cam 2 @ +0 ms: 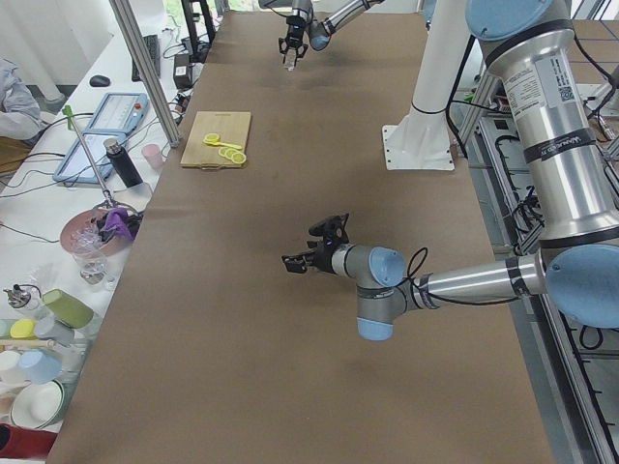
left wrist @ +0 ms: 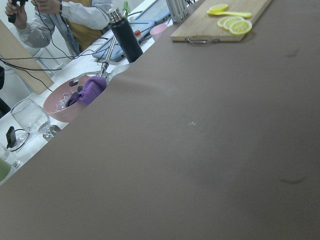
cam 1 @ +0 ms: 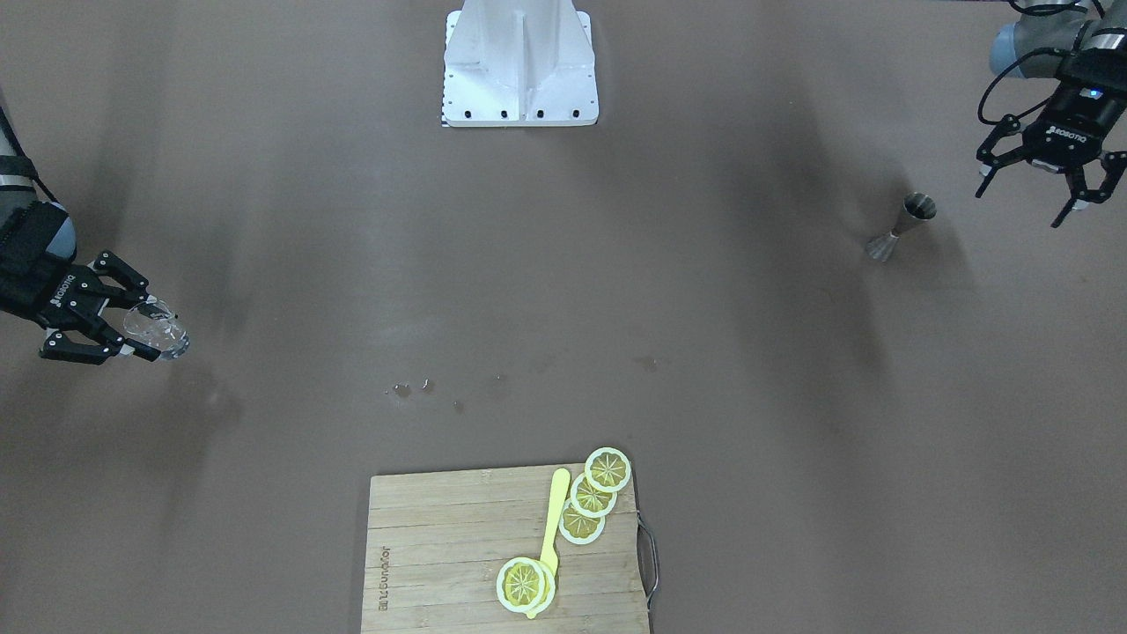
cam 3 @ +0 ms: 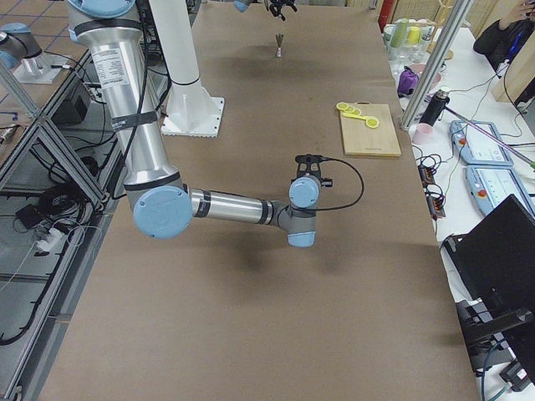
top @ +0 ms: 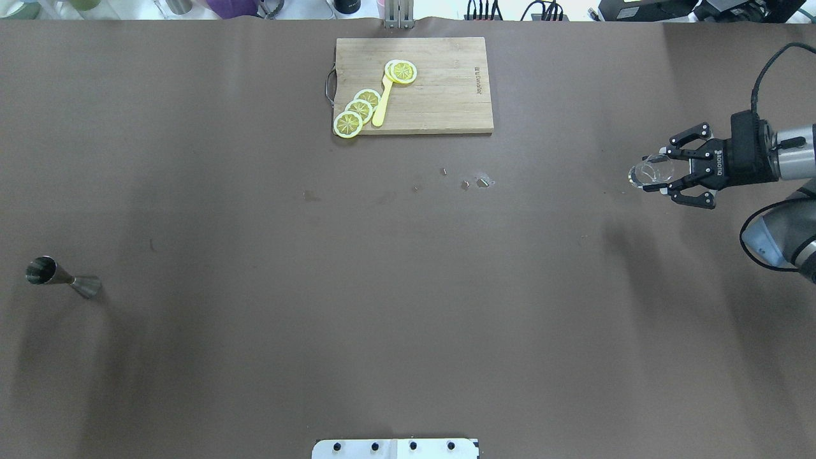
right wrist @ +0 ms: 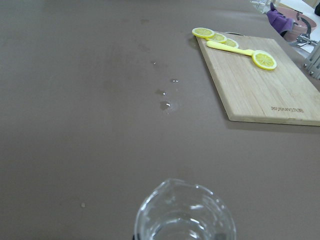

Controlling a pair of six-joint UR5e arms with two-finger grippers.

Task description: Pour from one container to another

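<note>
The metal cup stands upright on the table, well left of the cutting board and on its near side; the left fingers hang near it, spread wide and empty. Well right of the board, the right fingers clasp a clear glass

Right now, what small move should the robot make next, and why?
Probably the left gripper should come down over the metal cup and close on it: it hangs open and empty beside the cup, while the right gripper holds the glass far from it.
</note>
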